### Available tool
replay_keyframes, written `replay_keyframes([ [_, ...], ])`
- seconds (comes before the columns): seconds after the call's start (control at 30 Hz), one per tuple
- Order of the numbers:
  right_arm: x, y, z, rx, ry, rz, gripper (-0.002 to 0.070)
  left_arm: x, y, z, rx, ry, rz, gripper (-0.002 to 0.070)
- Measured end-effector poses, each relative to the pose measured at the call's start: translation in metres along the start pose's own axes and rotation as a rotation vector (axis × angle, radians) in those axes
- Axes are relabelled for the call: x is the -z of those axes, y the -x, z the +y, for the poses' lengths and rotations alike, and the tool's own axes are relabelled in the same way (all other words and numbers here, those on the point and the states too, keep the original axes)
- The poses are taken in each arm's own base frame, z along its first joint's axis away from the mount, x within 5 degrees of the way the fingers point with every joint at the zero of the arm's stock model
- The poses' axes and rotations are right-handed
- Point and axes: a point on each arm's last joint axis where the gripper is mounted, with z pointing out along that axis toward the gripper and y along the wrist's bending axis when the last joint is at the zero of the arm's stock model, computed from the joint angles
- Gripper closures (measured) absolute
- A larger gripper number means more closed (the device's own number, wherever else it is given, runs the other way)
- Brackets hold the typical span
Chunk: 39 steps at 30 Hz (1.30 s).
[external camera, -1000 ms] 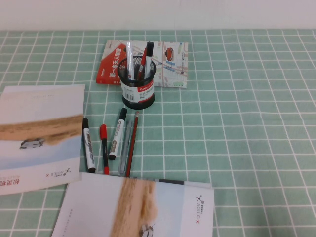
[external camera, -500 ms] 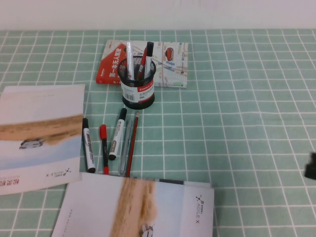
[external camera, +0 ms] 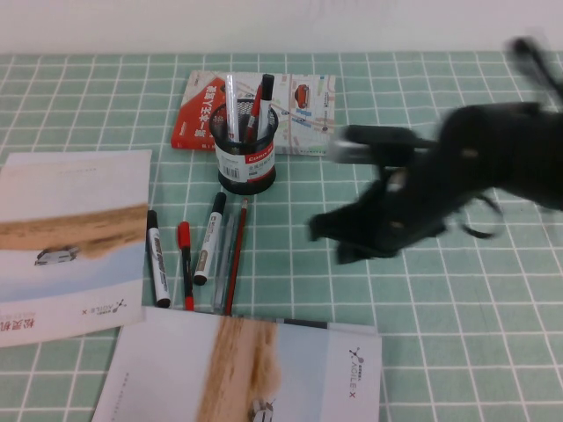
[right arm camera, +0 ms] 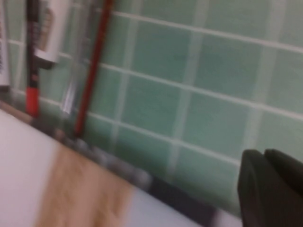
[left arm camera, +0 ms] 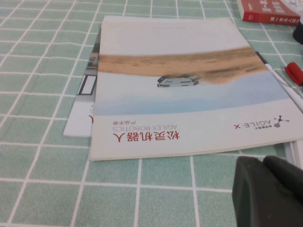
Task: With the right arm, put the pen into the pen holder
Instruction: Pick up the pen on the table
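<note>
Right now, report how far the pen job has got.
Nothing is done yet: the dark-red pen lies on the table among the markers, in front of the mesh pen holder. In hand: the right gripper, jaws shut and empty, is over the table beside the pens. The left gripper is parked by a brochure. Left: grasp, lift, insert.

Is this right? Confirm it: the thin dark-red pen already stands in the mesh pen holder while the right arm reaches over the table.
Not right. The high view shows the pen lying flat on the table beside the markers, in front of the pen holder, not in it. The right gripper, shut, does reach over the table.
</note>
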Motion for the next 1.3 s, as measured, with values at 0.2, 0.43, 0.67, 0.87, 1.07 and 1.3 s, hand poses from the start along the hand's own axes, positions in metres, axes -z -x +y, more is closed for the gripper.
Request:
replay_keyframes([
  [0.2,-0.055,0.035,0.049,0.071,0.007,0.076,0.0694,0.000,0.000,0.000,0.000,0.000,0.000,0.0679],
  [0.43,-0.088,0.059,0.081,0.074,-0.028,0.123,0.0587,0.000,0.000,0.000,0.000,0.000,0.000,0.0679],
  [0.67,-0.100,0.074,0.095,0.047,-0.070,0.052,0.0436,0.000,0.000,0.000,0.000,0.000,0.000,0.0679],
  [0.87,-0.118,0.072,0.090,0.022,-0.123,0.056,0.0421,0.000,0.000,0.000,0.000,0.000,0.000,0.0679],
  [1.07,-0.122,0.071,0.090,0.019,-0.126,0.063,0.0421,0.000,0.000,0.000,0.000,0.000,0.000,0.0679],
  [1.3,-0.121,0.068,0.088,0.018,-0.147,0.099,0.0426,0.000,0.000,0.000,0.000,0.000,0.000,0.0679],
])
